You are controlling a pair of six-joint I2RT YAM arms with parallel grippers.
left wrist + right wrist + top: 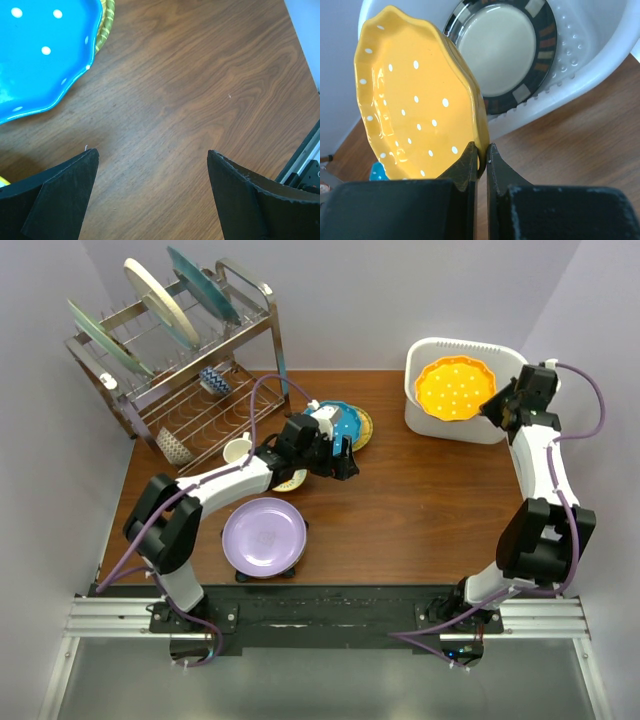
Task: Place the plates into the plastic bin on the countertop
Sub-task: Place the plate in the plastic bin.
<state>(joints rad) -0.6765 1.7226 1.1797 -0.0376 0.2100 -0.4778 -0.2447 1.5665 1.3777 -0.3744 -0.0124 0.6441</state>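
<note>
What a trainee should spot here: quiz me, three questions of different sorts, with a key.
1. True or false: the right gripper is shut on the rim of the orange dotted plate.
2. The left gripper is: A) shut on a plate; B) open above the countertop; C) shut and empty.
3. In the right wrist view, how many plates lie flat in the plastic bin?
Key: 1 true; 2 B; 3 one, the dark-rimmed plate.

Top view: high at near edge, down onto whole counter (420,500). Wrist views: close, oblique; counter shared by all.
</note>
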